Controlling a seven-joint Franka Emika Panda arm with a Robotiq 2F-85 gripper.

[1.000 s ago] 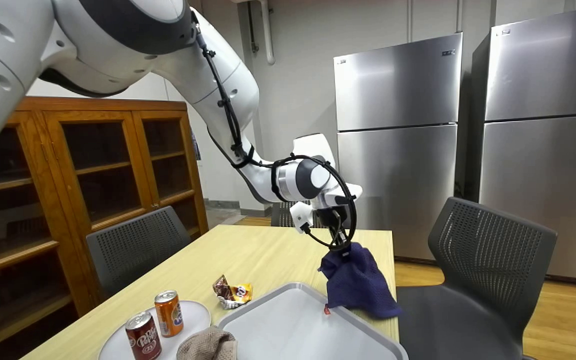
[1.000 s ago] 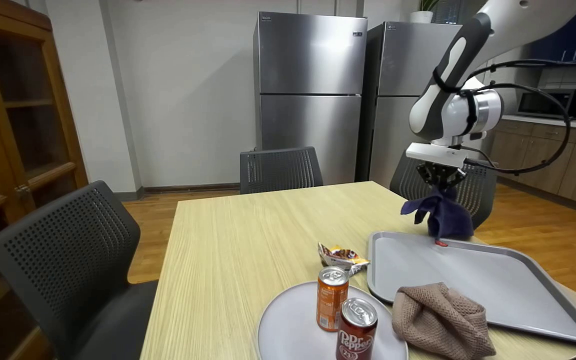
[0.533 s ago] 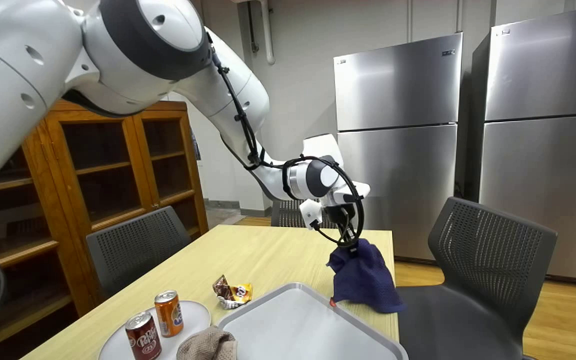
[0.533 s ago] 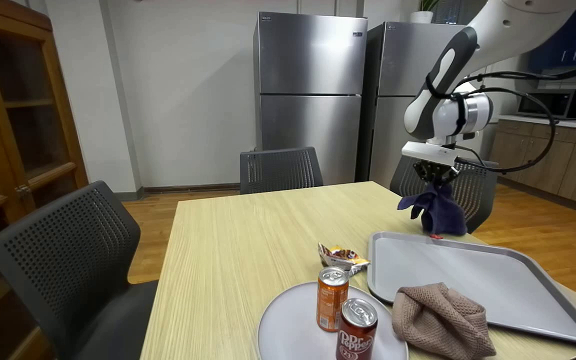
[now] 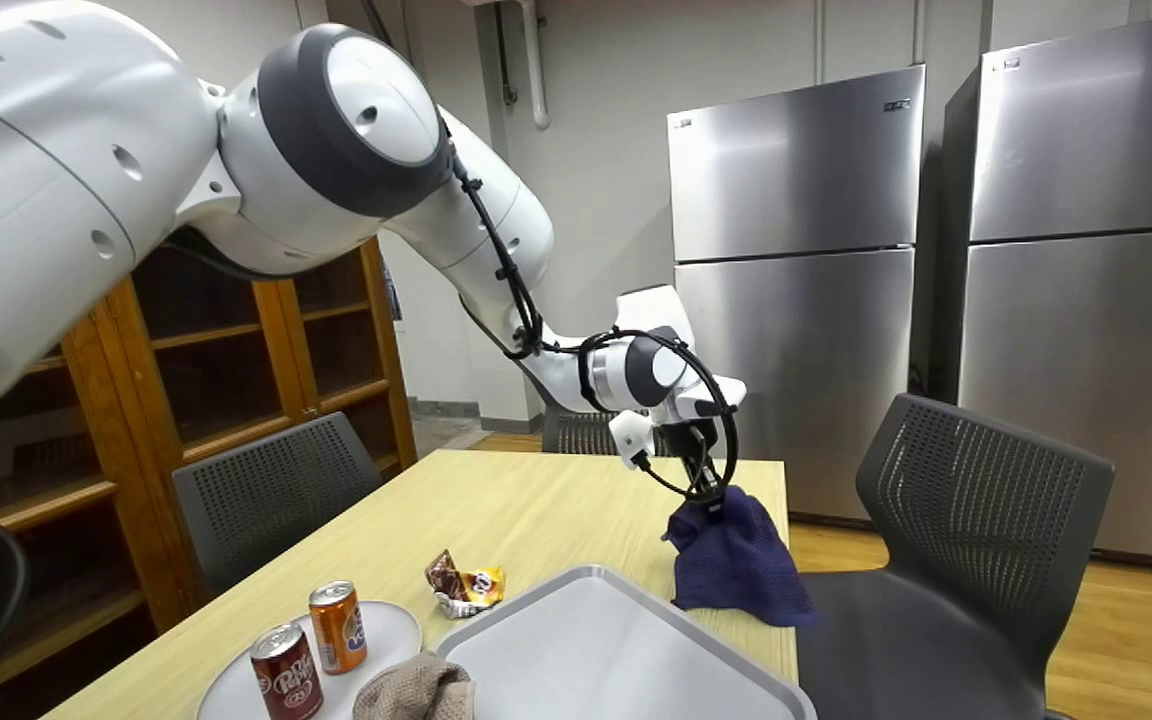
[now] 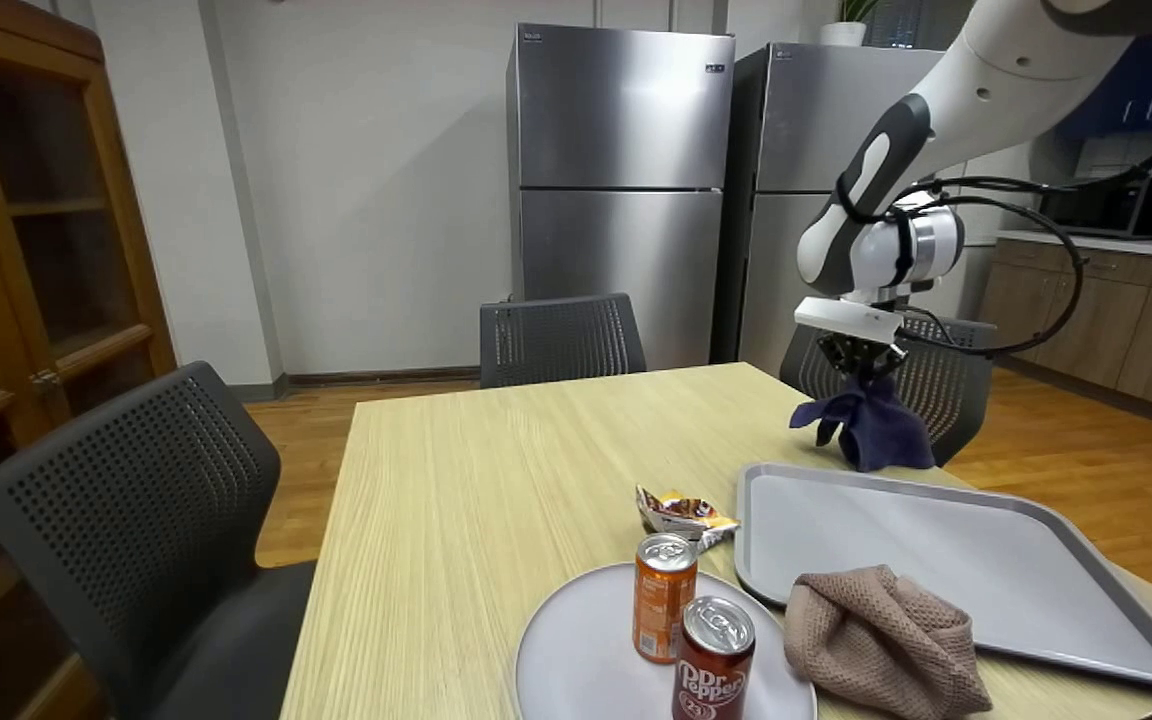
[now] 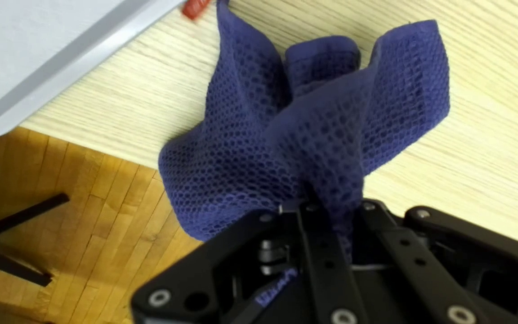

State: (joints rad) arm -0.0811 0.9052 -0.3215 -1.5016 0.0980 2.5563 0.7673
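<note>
One blue cloth (image 5: 741, 565), pinched in your gripper (image 5: 712, 500). In an exterior view: cloth now drawn off the tray (image 5: 616, 650), over the edge of the table (image 5: 556, 510); your load seems free of the rim. Chair (image 5: 946, 600) and tray flank it, your likeliest snags. In an exterior view: plate (image 6: 576, 640) bearing orange can (image 6: 664, 605) and red can (image 6: 712, 665); wrapper (image 6: 681, 515); rag (image 6: 881, 640). Wrist view: red tag (image 7: 194, 8), blurred, between cloth and tray; table contact unclear.

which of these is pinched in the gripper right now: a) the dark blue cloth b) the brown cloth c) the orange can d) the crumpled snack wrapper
a, since the wrist view shows a fold of the dark blue cloth caught in the gripper, and both exterior views show it gathered just below.
</note>
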